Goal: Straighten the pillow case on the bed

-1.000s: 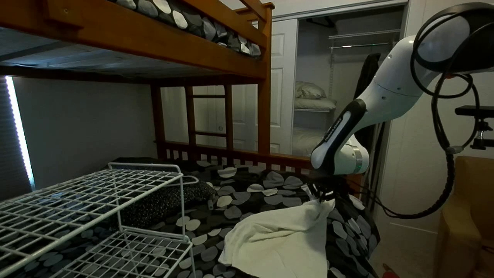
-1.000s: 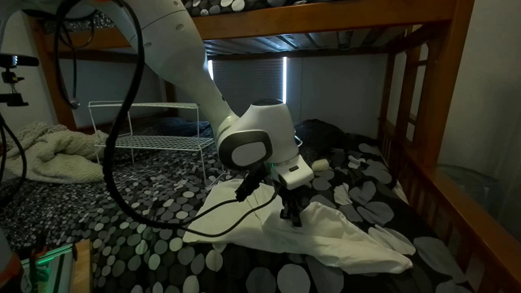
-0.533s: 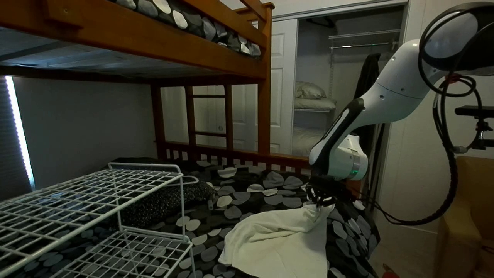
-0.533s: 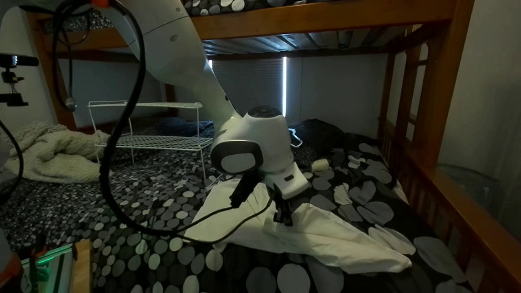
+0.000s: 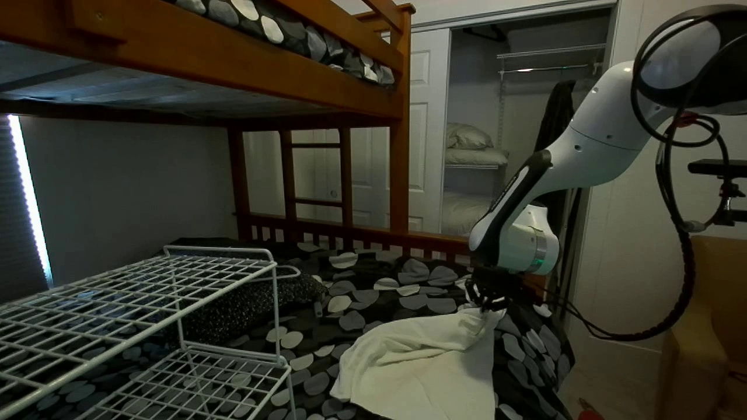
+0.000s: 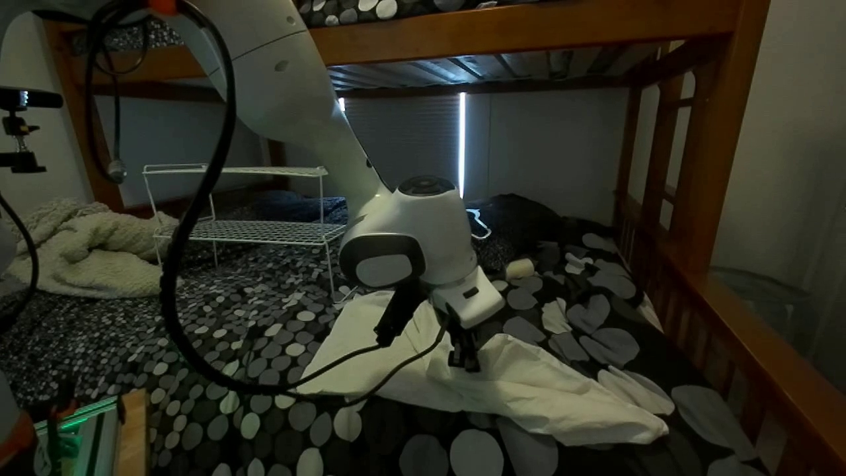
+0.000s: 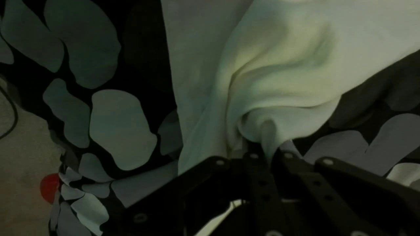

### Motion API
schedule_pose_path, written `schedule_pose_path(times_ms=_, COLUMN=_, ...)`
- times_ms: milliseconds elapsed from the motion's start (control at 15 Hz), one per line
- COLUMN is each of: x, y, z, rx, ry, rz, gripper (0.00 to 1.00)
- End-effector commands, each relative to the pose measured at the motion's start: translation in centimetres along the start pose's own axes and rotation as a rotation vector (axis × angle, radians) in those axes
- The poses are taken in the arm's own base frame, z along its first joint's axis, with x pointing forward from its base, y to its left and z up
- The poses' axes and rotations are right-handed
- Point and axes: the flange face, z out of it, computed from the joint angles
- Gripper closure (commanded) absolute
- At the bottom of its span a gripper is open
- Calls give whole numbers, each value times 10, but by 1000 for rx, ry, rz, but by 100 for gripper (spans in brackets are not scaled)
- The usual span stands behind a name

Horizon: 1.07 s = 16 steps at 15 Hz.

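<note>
The pillow case [image 5: 426,367] is a wrinkled cream-white cloth lying on the dark pebble-print bedding [image 6: 277,377] of the brown wooden bunk bed [image 6: 529,33]. It also shows in an exterior view [image 6: 529,387], with a raised fold beside the gripper and one end stretching to the right. My black gripper [image 6: 464,362] is down at the cloth; it also shows in an exterior view [image 5: 489,302]. In the wrist view, the gripper [image 7: 269,159] is shut on a narrow fold of the pillow case [image 7: 288,82], which bunches just ahead of the fingers. The fingertip ends are dark and partly hidden.
A white wire rack [image 5: 275,318] stands on the bed, also seen in an exterior view [image 6: 264,231]. A cream fleece blanket [image 6: 92,258] and a dark pillow [image 5: 251,306] lie there too. The bed's slatted rail [image 6: 747,350] borders one side. The upper bunk overhangs.
Over the last second my gripper has shifted slightly left in an exterior view and its fingers have stayed shut. The pillow case has barely moved. The last half second shows almost no motion.
</note>
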Motion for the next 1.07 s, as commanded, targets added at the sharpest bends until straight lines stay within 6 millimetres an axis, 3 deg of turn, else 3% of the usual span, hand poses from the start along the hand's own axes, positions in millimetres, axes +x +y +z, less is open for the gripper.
schedule_pose_path(times_ms=0, x=2, y=27, z=3, rx=-4, ry=31, rz=6, gripper=99)
schedule_pose_path(times_ms=200, x=5, y=44, z=10, rx=-15, ry=37, rz=20, gripper=99)
schedule_pose_path(times_ms=533, x=3, y=47, z=25, rx=27, ry=25, rz=53, gripper=99)
schedule_pose_path(times_ms=733, x=0, y=58, z=37, rx=15, ry=9, rz=66, gripper=99)
schedule_pose_path(times_ms=867, x=3, y=66, z=37, rx=-6, ry=-1, rz=75, gripper=69)
schedule_pose_path(times_ms=1000, x=8, y=65, z=25, rx=-17, ry=-9, rz=75, gripper=56)
